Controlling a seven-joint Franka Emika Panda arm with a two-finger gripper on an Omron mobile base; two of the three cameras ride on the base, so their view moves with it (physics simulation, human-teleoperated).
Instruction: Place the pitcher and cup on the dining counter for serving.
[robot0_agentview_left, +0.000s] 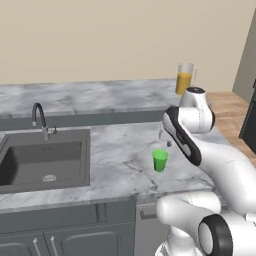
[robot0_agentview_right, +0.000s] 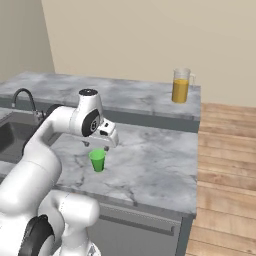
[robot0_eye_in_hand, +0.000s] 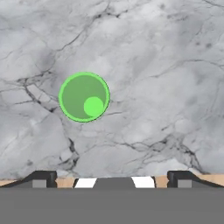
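The gripper (robot0_eye_in_hand: 112, 178) hangs wide open and empty. The cup (robot0_eye_in_hand: 84, 96) stands upright on the lower bench (robot0_eye_in_hand: 166, 78) just below it. The pitcher (robot0_agentview_right: 181, 85) stands on the dining counter (robot0_agentview_right: 125, 95), well beyond the gripper.

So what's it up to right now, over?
Tool open, empty, hovering above the green cup. Cup upright on the lower worktop. Pitcher already on the dining counter. Nothing in the way.
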